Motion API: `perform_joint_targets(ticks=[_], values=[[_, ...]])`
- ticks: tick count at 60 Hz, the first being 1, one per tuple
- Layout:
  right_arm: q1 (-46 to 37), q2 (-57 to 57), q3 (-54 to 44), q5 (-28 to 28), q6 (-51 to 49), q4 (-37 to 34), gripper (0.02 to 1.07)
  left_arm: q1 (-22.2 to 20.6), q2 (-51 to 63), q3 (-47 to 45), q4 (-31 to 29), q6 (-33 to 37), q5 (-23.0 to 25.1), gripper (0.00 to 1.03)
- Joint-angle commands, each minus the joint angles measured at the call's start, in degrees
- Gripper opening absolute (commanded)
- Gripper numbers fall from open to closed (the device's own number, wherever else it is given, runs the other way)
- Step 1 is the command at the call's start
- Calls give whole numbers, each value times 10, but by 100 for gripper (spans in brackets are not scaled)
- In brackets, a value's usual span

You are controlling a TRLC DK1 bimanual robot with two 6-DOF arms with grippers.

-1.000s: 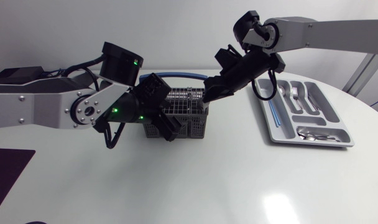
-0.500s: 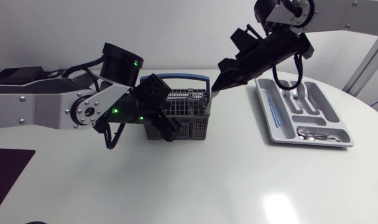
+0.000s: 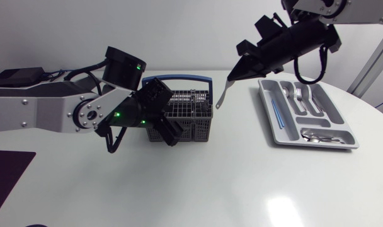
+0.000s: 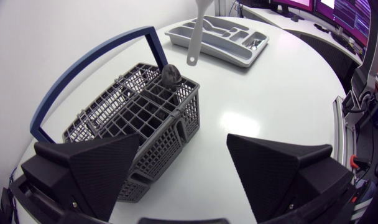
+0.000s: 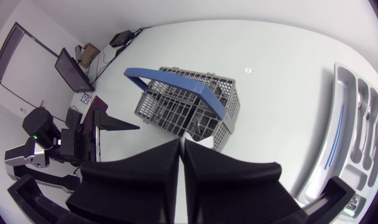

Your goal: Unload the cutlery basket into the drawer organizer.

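Observation:
The grey mesh cutlery basket (image 3: 190, 118) with a blue handle stands at the table's middle left. My left gripper (image 3: 164, 123) is open at its near corner, which sits between the wide fingers (image 4: 97, 165). A dark rounded utensil head (image 4: 171, 74) pokes up at the basket's far corner. My right gripper (image 3: 235, 73) hangs high between basket and organizer, shut on a pale slim piece of cutlery (image 3: 223, 94) that dangles from its tips, also seen as the cutlery (image 4: 198, 36) beyond the basket. In the right wrist view the fingers (image 5: 145, 177) press together and hide all but a pale bit of it.
The grey drawer organizer (image 3: 268, 117) lies at the right, holding a blue stick (image 3: 277, 114), forks (image 3: 298, 96) and spoons (image 3: 315, 135). Open tabletop lies between the basket (image 5: 189, 109) and the organizer (image 5: 349, 140). A dark mat (image 3: 5, 173) is at the left edge.
My right arm rose out of the basket and swung up and to the right, carrying the pale piece of cutlery. The left arm and the basket stayed put.

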Motion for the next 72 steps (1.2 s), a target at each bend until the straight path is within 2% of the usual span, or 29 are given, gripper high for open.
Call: perform_joint_targets(ticks=[1, 6, 12, 23, 35, 43, 50, 66, 68, 72], values=[[-18, -27, -27, 2, 14, -9, 8, -1, 9, -11, -2, 15, 3, 98], [-30, -36, -41, 39, 0, -31, 8, -2, 9, -10, -4, 15, 3, 98], [-32, -57, -76, 141, -27, -44, 8, -2, 10, -9, -4, 15, 3, 98], [-62, -76, -144, 260, -56, -46, 8, -4, 12, -7, -6, 15, 3, 99], [-152, -73, -193, 368, -87, 5, 8, -6, 12, -5, -7, 13, 3, 99], [-205, -50, -213, 419, -109, 55, 8, -7, 13, -5, -7, 12, 3, 99], [-246, -10, -216, 435, -124, 89, 8, -10, 13, -4, -7, 11, 3, 99], [-267, 56, -221, 529, -131, 166, 8, -10, 8, -7, -11, 11, 2, 99], [-266, 63, -221, 534, -131, 171, 8, -10, 7, -7, -11, 11, 2, 99], [-258, 72, -224, 540, -131, 176, 18, -10, 6, -8, -12, 11, 2, 99]])
